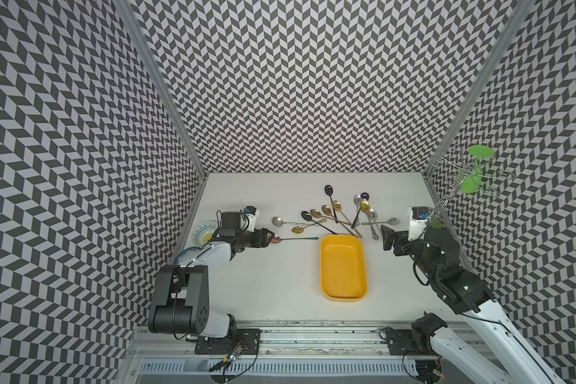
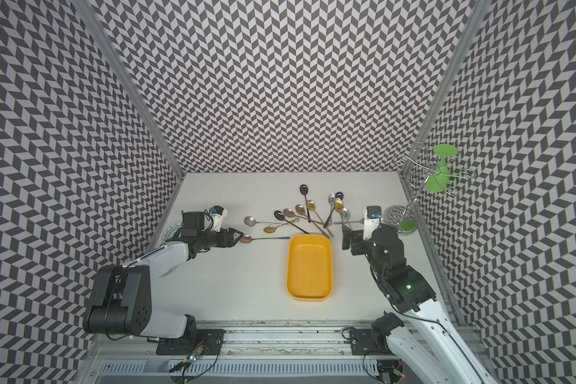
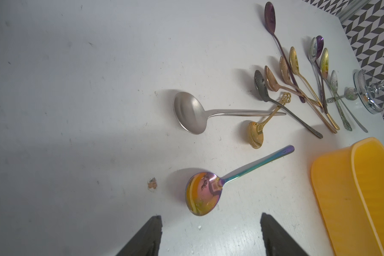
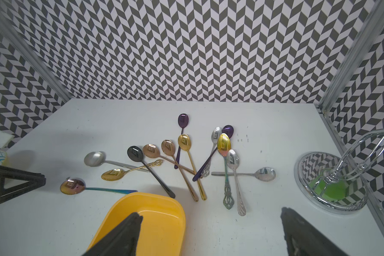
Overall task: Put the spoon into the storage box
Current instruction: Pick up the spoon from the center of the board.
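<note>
An iridescent rainbow spoon lies flat on the white table, its handle pointing toward the empty yellow storage box. My left gripper is open just short of the spoon's bowl, which lies ahead of the gap between the fingertips; nothing is held. My right gripper is wide open and empty, hovering by the box's far right corner. Several more spoons lie scattered behind the box.
Two patterned plates sit at the left wall under my left arm. A chrome wire stand holding a green cup stands at the far right. Patterned walls enclose three sides.
</note>
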